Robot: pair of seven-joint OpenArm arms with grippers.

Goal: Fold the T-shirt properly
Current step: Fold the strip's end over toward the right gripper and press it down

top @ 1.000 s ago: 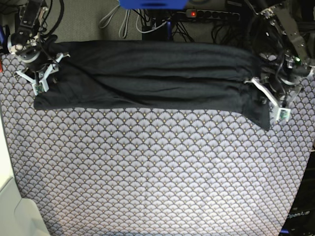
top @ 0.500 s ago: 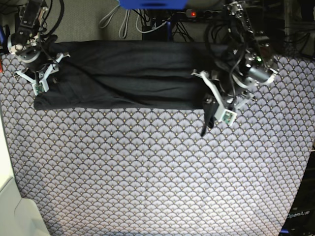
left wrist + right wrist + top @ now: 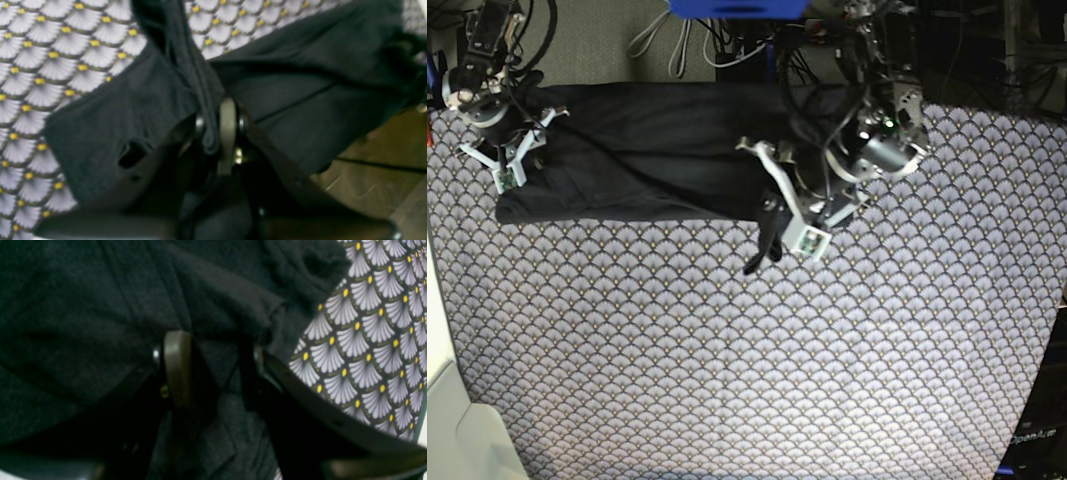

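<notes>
The dark T-shirt (image 3: 647,150) lies as a long folded band across the back of the fan-patterned tablecloth (image 3: 727,360). My left gripper (image 3: 792,215) is shut on the shirt's right end and holds it over the middle of the band, with a corner hanging below. In the left wrist view the left gripper (image 3: 217,133) pinches a fold of the shirt (image 3: 300,100). My right gripper (image 3: 505,160) hovers above the shirt's left end. In the right wrist view the right gripper (image 3: 215,370) has its jaws apart over the fabric (image 3: 83,323). No print shows.
A power strip and cables (image 3: 857,30) and a blue object (image 3: 737,8) lie behind the table. A white surface (image 3: 457,430) is at the lower left. The cloth's right edge drops off by dark equipment (image 3: 1037,440).
My left gripper has carried the shirt's right end leftward, from the far right to near the middle, folding the band over itself. The right arm has not moved.
</notes>
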